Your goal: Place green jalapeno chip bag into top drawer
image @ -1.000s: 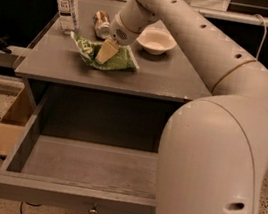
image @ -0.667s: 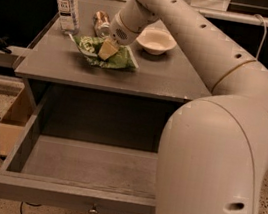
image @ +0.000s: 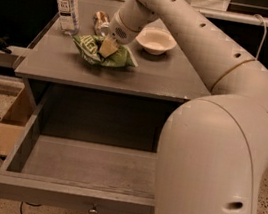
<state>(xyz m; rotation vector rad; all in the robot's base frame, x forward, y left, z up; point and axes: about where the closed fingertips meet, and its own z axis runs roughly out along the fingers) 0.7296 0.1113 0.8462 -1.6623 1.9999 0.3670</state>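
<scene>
The crinkly green foil jalapeno chip bag (image: 89,49) with white lettering lies on the flat grey wooden tabletop (image: 168,81), on its left part. The robot's pale two-finger gripper (image: 108,47) is down on the middle of the bag, touching the foil, which bunches up around it. The gripper is closed on the bag.

Behind the bag, a clear plastic water bottle (image: 68,3) with a white cap stands upright at the rear left. A metallic can (image: 101,21) lies on its side just beyond the bag. A small white round bowl (image: 155,40) sits to the right of the gripper.

Below the tabletop, the wide shallow grey wooden top drawer (image: 89,165) stands pulled out, with a small round metal knob (image: 93,209) on its front panel. The bulky cream robot arm (image: 214,142) fills the right foreground.
</scene>
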